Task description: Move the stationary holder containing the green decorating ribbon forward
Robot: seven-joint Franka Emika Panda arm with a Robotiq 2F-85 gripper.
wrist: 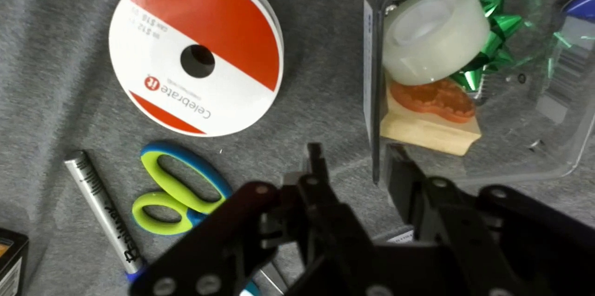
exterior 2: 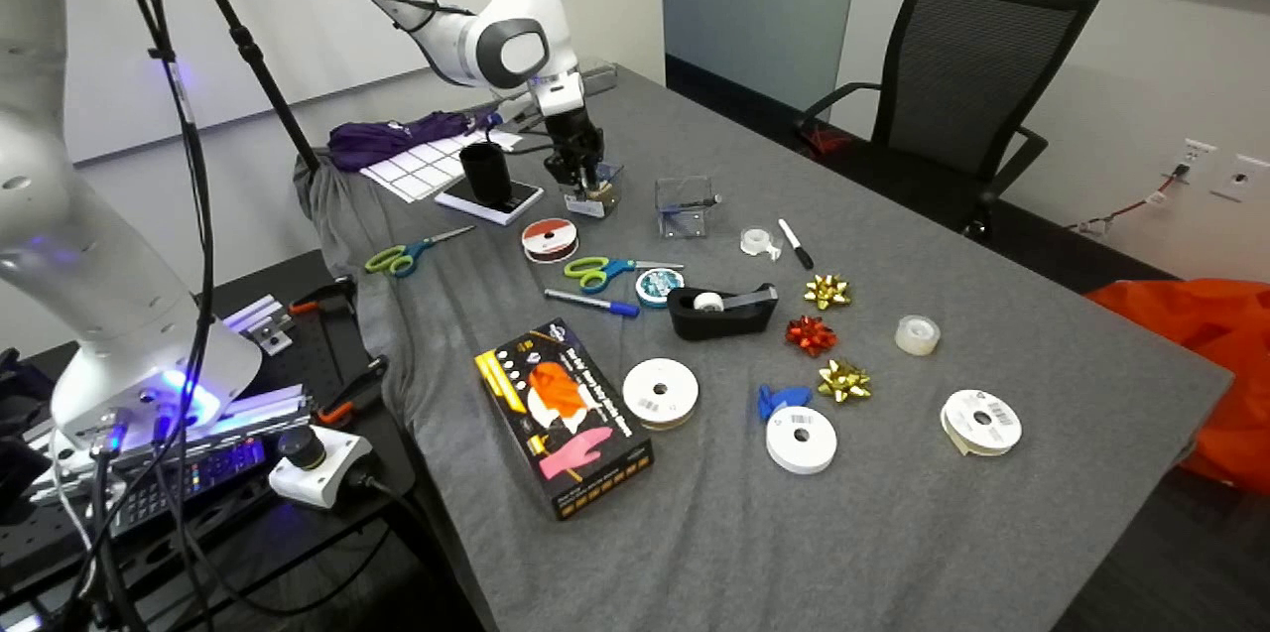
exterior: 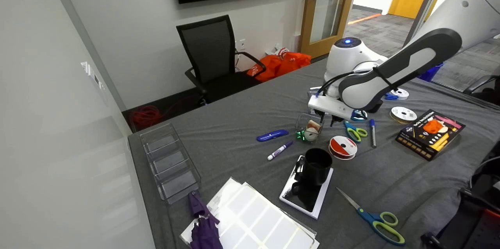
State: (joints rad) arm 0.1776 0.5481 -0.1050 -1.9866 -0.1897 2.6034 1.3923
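The holder is a clear plastic box with a dark rim [wrist: 374, 77] at the right of the wrist view. It also shows in both exterior views [exterior: 302, 121] [exterior 2: 585, 207]. Inside lie a shiny green ribbon bow [wrist: 499, 31], a pale tape roll [wrist: 432, 36] and a wooden stamp [wrist: 427, 135] with an orange face. The bow also shows in an exterior view [exterior: 300, 135]. My gripper [wrist: 355, 154] is open. One finger is outside the holder's labelled wall and the other is on its inner side, with gaps to the wall. It also shows in both exterior views [exterior: 327, 120] [exterior 2: 582, 178].
A red-and-white ribbon spool [wrist: 200, 49], scissors [wrist: 186, 194] and a silver marker [wrist: 104, 212] lie beside the holder. A black mug [exterior: 316, 166] stands on a white box. A blue object [exterior: 272, 135] and purple marker [exterior: 280, 150] lie close. Another clear holder [exterior 2: 685, 190] stands nearby.
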